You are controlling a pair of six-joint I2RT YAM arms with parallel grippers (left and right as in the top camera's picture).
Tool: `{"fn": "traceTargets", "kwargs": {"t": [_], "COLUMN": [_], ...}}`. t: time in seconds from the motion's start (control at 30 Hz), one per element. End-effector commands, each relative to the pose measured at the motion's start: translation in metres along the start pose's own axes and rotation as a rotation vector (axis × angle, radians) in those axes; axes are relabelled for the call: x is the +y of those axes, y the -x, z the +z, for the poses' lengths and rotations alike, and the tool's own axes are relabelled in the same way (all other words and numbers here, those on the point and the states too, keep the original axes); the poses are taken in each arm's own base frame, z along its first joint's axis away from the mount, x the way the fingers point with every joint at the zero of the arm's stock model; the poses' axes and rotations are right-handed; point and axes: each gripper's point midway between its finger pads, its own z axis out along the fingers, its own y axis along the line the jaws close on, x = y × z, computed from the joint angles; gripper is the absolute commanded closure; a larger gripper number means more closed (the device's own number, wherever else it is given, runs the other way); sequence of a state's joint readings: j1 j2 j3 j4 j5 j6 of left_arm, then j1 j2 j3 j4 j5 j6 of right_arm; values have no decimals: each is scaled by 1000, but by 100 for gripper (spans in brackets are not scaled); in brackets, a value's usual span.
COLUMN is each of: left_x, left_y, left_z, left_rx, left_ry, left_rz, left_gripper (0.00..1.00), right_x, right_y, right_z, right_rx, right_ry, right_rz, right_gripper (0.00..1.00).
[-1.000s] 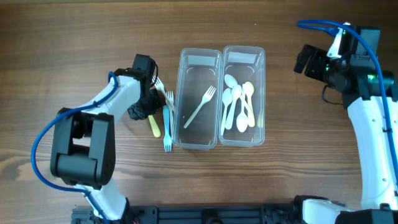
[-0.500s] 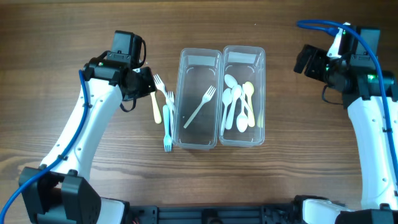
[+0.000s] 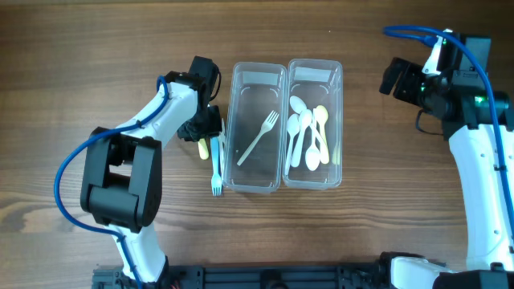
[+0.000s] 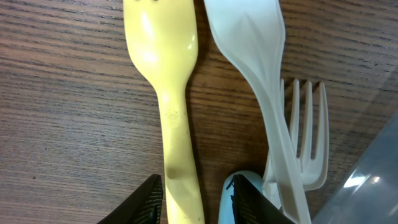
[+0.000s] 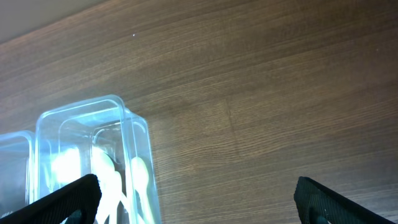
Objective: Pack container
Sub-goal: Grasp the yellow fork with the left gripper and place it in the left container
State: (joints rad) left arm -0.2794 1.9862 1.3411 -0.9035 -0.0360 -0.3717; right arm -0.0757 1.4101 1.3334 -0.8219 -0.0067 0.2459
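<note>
**A:** Where did we have the left gripper [image 4: 200, 200]?

**B:** Low over the brown wooden table [image 3: 361, 225], just left of the clear plastic container [image 3: 259, 74] of two long tubs joined side by side. Its black fingers [image 4: 152, 199] stood apart, straddling the slim handle of the yellow plastic utensil [image 4: 176, 106]. Nothing was clamped.

**A:** Was the gap clean?

**B:** No. The tip of a pale blue plastic utensil [image 4: 239, 193] sat inside it on the container side, and a white plastic fork [image 4: 261, 74] lay just beyond that. We judged that closing there could pinch two pieces at once. We thought it better to shift a little away from the container, close on the yellow handle alone, and lift straight up so the neighbours stayed put.

**A:** And the container itself?

**B:** It lay at the table's middle. Its left tub held one white plastic fork [image 3: 259, 138] and its right tub a cluster of pale plastic spoons [image 3: 305, 132].

**A:** The right gripper [image 5: 199, 202]?

**B:** It hung well to the right of the container, its fingers wide apart and empty.
</note>
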Motion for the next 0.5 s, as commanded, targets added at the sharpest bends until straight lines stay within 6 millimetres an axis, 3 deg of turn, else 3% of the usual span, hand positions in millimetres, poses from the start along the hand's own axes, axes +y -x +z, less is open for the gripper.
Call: {"fn": "traceTargets", "kwargs": {"t": [0.0, 0.23, 0.4, 0.47], "left_x": [6, 10, 14, 18], "left_y": [0, -9, -15, -17], "left_z": [7, 33, 35, 34], "left_rx": [6, 72, 101, 114], "left_ry": [35, 73, 85, 93], "left_rz": [-2, -20, -23, -28], "left_gripper": [62, 63, 86, 87], "right_x": [0, 0, 0, 0], "right_y": [8, 7, 8, 7], "right_z": [-4, -4, -4, -4], "right_rx": [-22, -22, -22, -22], "right_ry": [3, 3, 3, 3], "right_rz": [20, 20, 20, 19], "right_gripper": [0, 0, 0, 0]}}
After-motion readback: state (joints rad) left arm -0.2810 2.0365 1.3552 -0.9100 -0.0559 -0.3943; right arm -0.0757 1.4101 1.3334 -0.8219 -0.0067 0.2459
